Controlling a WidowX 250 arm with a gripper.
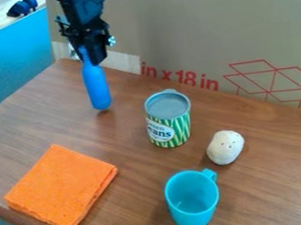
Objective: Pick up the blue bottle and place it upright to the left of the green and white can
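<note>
The black gripper (92, 57) hangs down at the upper left, over the back part of the wooden table. It is shut on the upper, narrow end of a blue bowling-pin-shaped object (97, 87), which hangs nearly upright with its rounded lower end just above or at the table; I cannot tell if it touches. To the right of it stands a green striped can (169, 125) with a grey top. A white speckled rounded object (225, 147) lies right of the can. Nearer the front is a turquoise cup (192, 200), upright, its handle toward the back right.
A folded orange cloth (60, 186) lies at the front left of the table (142, 172). Tall cardboard (193, 36) with red markings walls off the back, and a blue panel (16, 62) stands at the left.
</note>
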